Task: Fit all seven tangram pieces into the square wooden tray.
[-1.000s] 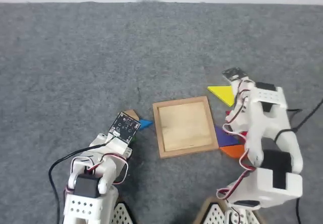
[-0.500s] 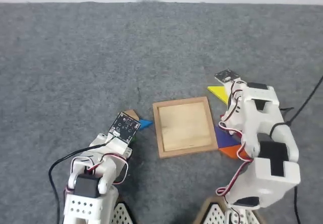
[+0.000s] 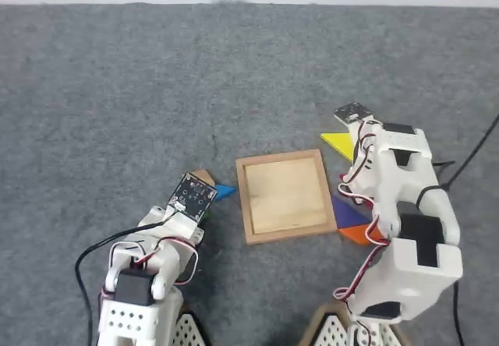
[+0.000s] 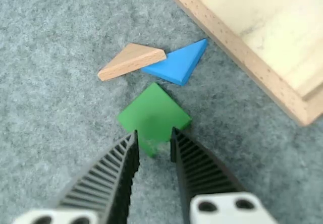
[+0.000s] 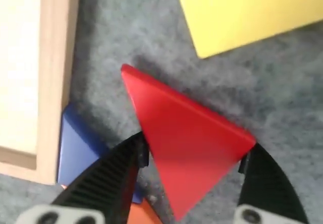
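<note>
Triangle (image 5: pixel 192 133), red, flat, glossy top, held by right gripper (image 5: pixel 194 154)

Grey felt table (image 3: pixel 117 73) bears the wooden tray (image 3: pixel 245 202); yellow triangle (image 3: pixel 341 144), orange piece (image 3: pixel 360 234) lie beside.

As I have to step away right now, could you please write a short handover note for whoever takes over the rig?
Left gripper: at a corner of the green square, left of the wooden tray. Whether it grips the square cannot be judged.
Right gripper: shut on the red triangle, right of the tray.
Other pieces: the plain wooden triangle and the blue triangle lie by the green square. The yellow triangle, the purple piece and the orange piece lie right of the tray.
Done: nothing, no piece is in the tray.
Left: all seven pieces.
</note>
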Motion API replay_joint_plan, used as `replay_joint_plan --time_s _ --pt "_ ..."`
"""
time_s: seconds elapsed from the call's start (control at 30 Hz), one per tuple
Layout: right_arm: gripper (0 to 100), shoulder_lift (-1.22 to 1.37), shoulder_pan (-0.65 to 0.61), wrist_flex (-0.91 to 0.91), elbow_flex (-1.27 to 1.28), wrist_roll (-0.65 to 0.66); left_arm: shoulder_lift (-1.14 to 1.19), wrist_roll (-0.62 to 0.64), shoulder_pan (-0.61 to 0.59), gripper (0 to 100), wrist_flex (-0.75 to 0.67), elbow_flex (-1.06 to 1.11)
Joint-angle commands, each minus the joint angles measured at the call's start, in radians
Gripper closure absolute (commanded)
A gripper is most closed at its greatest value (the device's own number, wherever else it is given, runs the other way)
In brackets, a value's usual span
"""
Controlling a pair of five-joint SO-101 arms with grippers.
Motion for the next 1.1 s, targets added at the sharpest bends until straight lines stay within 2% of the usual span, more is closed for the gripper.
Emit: replay_joint_plan --time_s 0.0,0.2,0.4,0.87,1.07 --pt "72.7 -0.03 -0.041 0.005 -0.078 0.069 -0.012 -0.008 -0.006 90 -0.002 -0.012" --pt "68.2 -0.154 -0.041 0.045 -0.087 0.112 -0.012 -0.008 -0.006 90 -0.002 -0.012" --pt "68.0 -0.186 -0.082 0.041 -0.081 0.155 -0.012 -0.008 -0.006 90 -0.002 -0.012" --pt "68.0 0.008 -0.079 -0.015 -0.086 0.184 -0.012 -0.008 -0.006 90 -0.002 -0.012" --pt "68.1 0.022 -0.001 -0.016 -0.086 0.144 -0.012 -0.008 -0.006 90 -0.002 -0.012"
